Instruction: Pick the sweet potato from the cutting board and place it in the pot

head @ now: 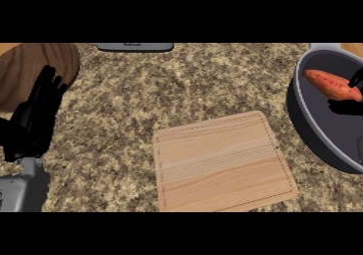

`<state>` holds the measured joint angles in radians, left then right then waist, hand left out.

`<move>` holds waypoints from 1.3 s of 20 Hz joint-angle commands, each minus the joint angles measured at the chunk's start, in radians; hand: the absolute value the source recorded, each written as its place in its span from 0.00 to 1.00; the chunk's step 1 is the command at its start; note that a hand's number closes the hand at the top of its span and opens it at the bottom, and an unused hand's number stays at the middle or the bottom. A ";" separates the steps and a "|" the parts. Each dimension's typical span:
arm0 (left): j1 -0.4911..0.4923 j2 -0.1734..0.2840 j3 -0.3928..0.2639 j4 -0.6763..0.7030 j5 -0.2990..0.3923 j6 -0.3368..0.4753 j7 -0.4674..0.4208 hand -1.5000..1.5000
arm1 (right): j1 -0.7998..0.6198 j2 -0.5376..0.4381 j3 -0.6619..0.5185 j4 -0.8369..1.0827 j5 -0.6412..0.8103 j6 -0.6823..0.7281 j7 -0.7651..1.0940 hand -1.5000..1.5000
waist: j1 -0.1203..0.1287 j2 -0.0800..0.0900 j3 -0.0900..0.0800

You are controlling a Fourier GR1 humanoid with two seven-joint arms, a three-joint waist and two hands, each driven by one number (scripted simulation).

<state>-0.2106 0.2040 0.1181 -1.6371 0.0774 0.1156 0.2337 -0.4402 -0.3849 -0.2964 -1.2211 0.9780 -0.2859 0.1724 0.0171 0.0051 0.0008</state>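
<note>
One sweet potato (333, 84) over the pot (317, 139), cutting board (223, 163) bare.

Head view: right hand (359, 83) is at the right edge, mostly cut off, fingers seem curled on the potato's end inside the dark pot, though I can't tell if it's touching the bottom. Left hand (36, 117) rests at the left, fingers straight and up, holding nothing. Board sits mid-counter (177, 89), well apart from the left hand, near the pot.

Speckled brown granite counter (177, 89)
</note>
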 commanded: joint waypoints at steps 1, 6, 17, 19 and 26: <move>0.018 0.003 0.011 0.007 0.011 -0.018 -0.024 0.50 | -0.067 -0.010 -0.077 0.208 -0.129 -0.014 -0.107 1.00 | 0.001 0.001 0.001; 0.013 -0.007 -0.007 -0.026 0.008 -0.012 0.018 0.50 | -0.124 -0.018 -0.139 0.453 -0.225 0.006 -0.241 0.00 | 0.014 0.005 0.002; -0.003 -0.019 -0.017 -0.055 -0.018 0.022 0.054 0.50 | -0.224 0.013 -0.342 0.505 -0.582 0.153 -0.507 0.00 | -0.004 -0.004 0.002; 0.001 -0.018 -0.008 0.000 -0.022 0.008 0.001 0.50 | -0.212 -0.021 -0.358 0.504 -0.619 0.184 -0.506 0.00 | -0.012 -0.004 0.000; 0.020 0.038 0.063 -0.022 0.032 -0.042 0.017 0.50 | -0.110 -0.137 -0.433 0.484 -0.773 0.352 -0.519 0.00 | -0.019 -0.007 -0.001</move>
<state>-0.1903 0.2010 0.1361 -1.6461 0.0739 0.1076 0.2325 -0.5905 -0.4827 -0.7012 -0.7057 0.2785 -0.0030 -0.3586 0.0030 0.0009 0.0007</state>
